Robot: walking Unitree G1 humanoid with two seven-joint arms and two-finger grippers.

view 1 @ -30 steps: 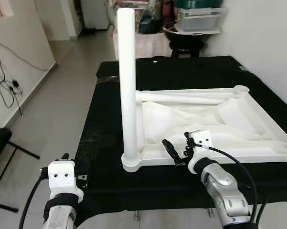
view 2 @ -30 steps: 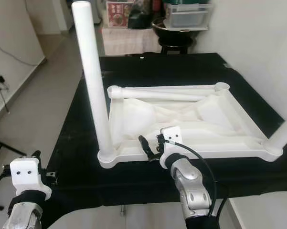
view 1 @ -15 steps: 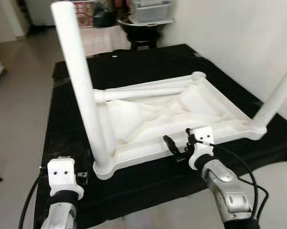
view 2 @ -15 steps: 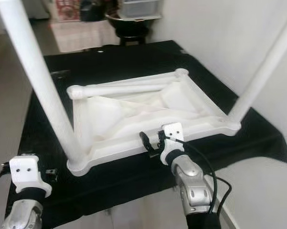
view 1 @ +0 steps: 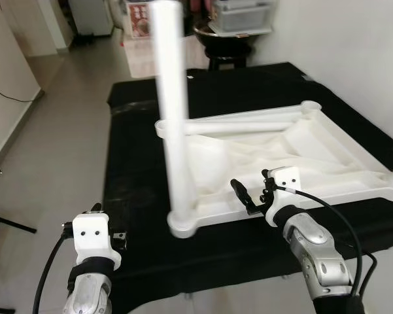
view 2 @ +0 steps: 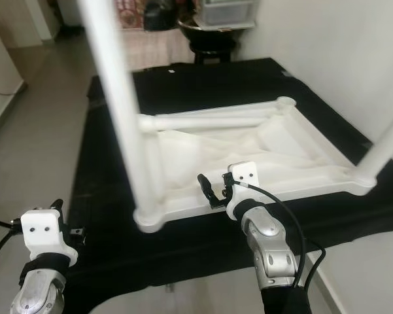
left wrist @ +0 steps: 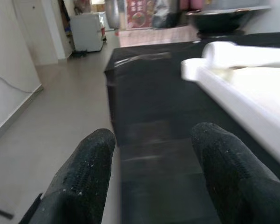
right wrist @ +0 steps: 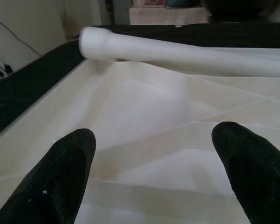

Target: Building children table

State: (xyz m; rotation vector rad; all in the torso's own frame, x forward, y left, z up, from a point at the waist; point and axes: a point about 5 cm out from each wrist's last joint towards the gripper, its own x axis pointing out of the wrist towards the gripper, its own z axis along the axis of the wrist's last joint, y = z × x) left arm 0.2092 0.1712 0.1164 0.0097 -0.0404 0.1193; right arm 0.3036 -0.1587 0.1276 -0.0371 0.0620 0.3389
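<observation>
A smooth white plastic children's tabletop (view 1: 327, 154) lay upside-down on a black cloth-covered table (view 1: 134, 163). One round white plastic leg (view 1: 172, 111) stood upright in its near left corner socket; a loose white tube leg (view 1: 248, 122) lay across the far edge. Right gripper (view 1: 248, 196) hovered w/ fingers spread over the near rim, grasping nothing. Left gripper (left wrist: 151, 179) was released too, by the cloth's left edge.

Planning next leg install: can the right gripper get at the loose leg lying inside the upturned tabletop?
Probably yes: right gripper, open, sits at the tabletop near rim, facing the loose leg; nothing stands between them.
</observation>
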